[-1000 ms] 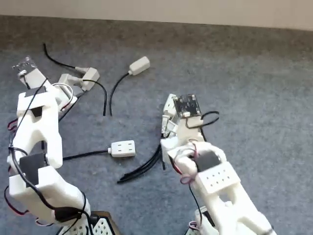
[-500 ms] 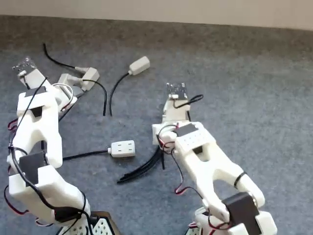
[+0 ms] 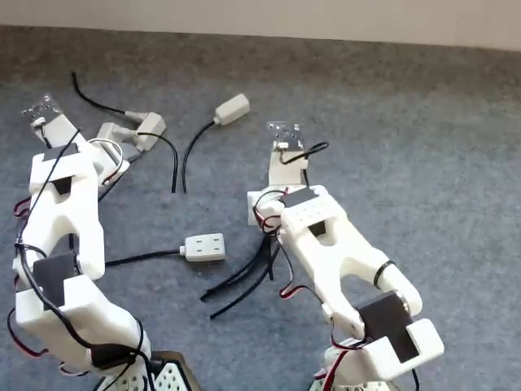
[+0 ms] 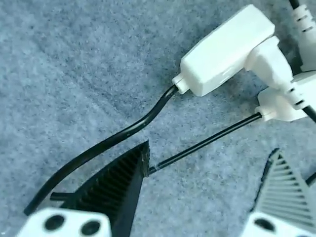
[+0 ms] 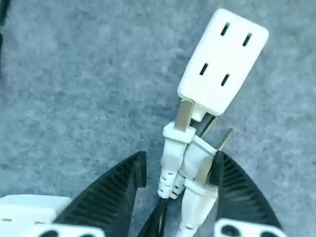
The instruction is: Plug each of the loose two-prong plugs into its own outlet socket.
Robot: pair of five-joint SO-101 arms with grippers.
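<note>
1. Right tool (image 5: 178,160) stands partly open near the middle of the tabletop (image 3: 423,122), straddling three white plugs. One finger (image 5: 232,192) touches the loose plug (image 5: 200,170); the other finger is clear of the neighbouring plug (image 5: 174,143).
2. That neighbouring plug has a prong at the end of the outlet block (image 5: 222,61). I cannot tell if it is seated.
3. The loose plug's long axis runs along my tool, and its prongs point at the block straight ahead, just short of it and off to one side. I judge the next move is to close on it, line it up and push forward.
4. Left tool (image 4: 211,149) is wide open over a thin cord (image 4: 207,140) near the tabletop's left edge, so my right arm is nearer.
</note>
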